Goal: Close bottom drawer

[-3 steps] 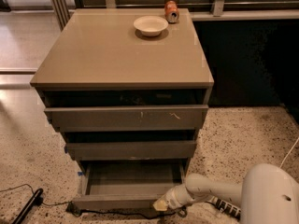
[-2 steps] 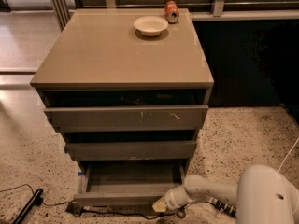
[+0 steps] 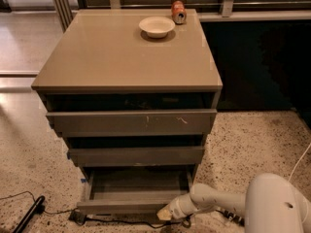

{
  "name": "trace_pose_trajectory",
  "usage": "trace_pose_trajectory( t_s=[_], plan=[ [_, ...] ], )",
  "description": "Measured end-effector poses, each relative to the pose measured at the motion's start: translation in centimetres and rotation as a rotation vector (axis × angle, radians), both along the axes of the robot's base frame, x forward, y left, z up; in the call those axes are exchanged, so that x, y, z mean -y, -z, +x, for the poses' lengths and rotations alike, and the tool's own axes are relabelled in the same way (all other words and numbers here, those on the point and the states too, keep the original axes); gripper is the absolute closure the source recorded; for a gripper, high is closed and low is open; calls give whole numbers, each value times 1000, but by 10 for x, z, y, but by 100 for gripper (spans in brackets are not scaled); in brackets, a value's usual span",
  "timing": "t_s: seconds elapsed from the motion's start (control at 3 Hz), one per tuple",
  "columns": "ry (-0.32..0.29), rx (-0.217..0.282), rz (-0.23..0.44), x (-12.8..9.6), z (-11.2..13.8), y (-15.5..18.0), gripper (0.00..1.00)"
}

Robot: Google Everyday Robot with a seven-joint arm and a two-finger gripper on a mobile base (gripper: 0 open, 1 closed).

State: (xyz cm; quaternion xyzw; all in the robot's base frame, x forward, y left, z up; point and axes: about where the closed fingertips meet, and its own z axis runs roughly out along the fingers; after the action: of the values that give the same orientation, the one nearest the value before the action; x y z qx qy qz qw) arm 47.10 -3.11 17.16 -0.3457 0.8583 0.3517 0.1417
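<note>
Down by the floor, my gripper point(image 3: 167, 212) sits at the front of the open bottom drawer point(image 3: 127, 207); spread or pressed together, I cannot tell. Stiff and handleless, it likely wants a flat push on its front.

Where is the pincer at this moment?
In the camera view the pincer is low and right of centre, by the right end of the front of the open bottom drawer.

A white bowl point(image 3: 156, 26) and an orange can point(image 3: 178, 12) sit close together on the cabinet top point(image 3: 121, 57), a black cable point(image 3: 30, 213) on the floor point(image 3: 252, 140).
</note>
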Motion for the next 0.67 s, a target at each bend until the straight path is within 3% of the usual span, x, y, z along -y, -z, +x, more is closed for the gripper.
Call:
trace_pose_trajectory(
  t_s=[0.33, 0.67],
  plan=[
    [24, 16, 8, -6, 8, -1, 100],
    [100, 88, 35, -26, 45, -9, 100]
  ],
)
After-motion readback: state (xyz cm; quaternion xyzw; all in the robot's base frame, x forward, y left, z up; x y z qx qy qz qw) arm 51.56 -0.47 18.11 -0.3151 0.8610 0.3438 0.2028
